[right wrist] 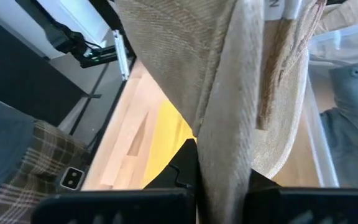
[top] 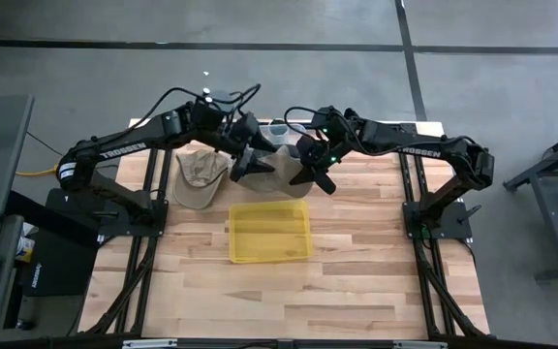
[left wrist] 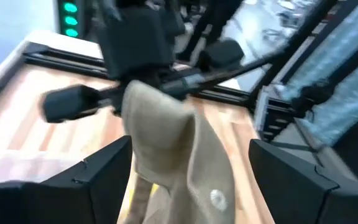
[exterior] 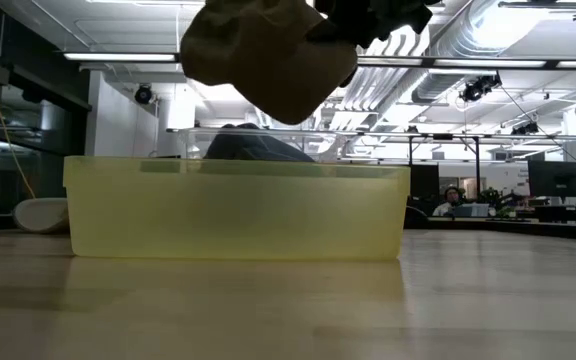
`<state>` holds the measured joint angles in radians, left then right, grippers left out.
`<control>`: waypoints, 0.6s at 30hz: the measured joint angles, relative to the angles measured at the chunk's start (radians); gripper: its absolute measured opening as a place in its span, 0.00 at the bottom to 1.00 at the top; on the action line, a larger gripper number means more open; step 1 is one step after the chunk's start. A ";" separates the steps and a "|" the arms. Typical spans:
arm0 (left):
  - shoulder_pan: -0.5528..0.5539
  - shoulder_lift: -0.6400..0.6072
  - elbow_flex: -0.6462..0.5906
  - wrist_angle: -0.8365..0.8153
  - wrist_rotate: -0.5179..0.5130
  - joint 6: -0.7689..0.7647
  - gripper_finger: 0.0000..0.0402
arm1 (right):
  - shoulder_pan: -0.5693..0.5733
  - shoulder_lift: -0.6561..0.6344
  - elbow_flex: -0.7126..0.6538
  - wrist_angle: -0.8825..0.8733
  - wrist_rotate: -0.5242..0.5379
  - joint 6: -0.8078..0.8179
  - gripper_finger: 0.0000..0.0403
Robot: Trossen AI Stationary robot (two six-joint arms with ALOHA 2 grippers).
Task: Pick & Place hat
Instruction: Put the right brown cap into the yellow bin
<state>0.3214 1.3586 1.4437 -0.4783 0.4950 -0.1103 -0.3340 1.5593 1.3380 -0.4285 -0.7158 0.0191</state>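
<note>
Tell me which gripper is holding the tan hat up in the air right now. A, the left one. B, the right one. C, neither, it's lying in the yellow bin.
B: the right gripper is shut on the tan hat, which hangs above the yellow bin, while the left gripper stands open around it.

Both arms reach inward and meet above the surface's far middle. Left gripper (top: pixel 243 167) raised, jaws spread wide. Right gripper (top: pixel 316 174) just beside it, raised, jaws clamped tight.

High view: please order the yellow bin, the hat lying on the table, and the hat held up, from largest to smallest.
1. yellow bin
2. hat lying on the table
3. hat held up, partly hidden by both arms, so its rank is unsure.
</note>
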 joint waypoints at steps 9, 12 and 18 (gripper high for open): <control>-0.001 -0.058 0.118 -0.159 -0.140 0.008 0.75 | 0.000 -0.004 0.000 -0.010 0.050 -0.002 0.01; -0.001 -0.081 0.120 -0.235 -0.147 0.008 0.75 | 0.005 -0.017 0.000 -0.022 0.088 -0.019 0.01; -0.001 -0.152 0.120 -0.370 -0.228 -0.003 0.75 | 0.027 -0.070 0.000 -0.094 0.230 -0.053 0.01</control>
<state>0.3206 1.2067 1.5635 -0.8482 0.2668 -0.1134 -0.3074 1.4897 1.3376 -0.5226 -0.4856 -0.0336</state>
